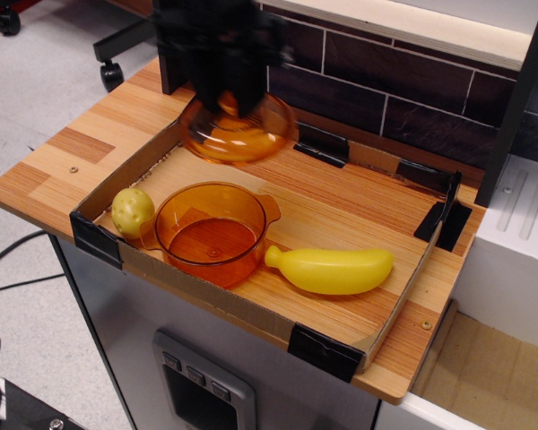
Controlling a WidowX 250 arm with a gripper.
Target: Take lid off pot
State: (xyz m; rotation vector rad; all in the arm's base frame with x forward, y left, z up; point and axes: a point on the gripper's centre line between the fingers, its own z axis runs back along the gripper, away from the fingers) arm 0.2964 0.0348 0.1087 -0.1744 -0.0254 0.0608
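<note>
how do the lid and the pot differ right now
The lid hangs in the air, held by the end effector; the pot sits on the tray floor. The lid is a shallow dome; the pot is deeper, with side handles. The lid is up toward the back; the pot stands open at the front, between the yellow ball and the banana. Both are round, translucent orange.

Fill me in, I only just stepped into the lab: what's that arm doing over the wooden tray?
The arm's tool holds the orange lid in the air, above and behind the pot and clear of it. The pot sits open and looks empty on the tray, with a small yellow ball-like toy at its left and a yellow banana at its right. The tool is blurred, so the arm seems to be in motion.
</note>
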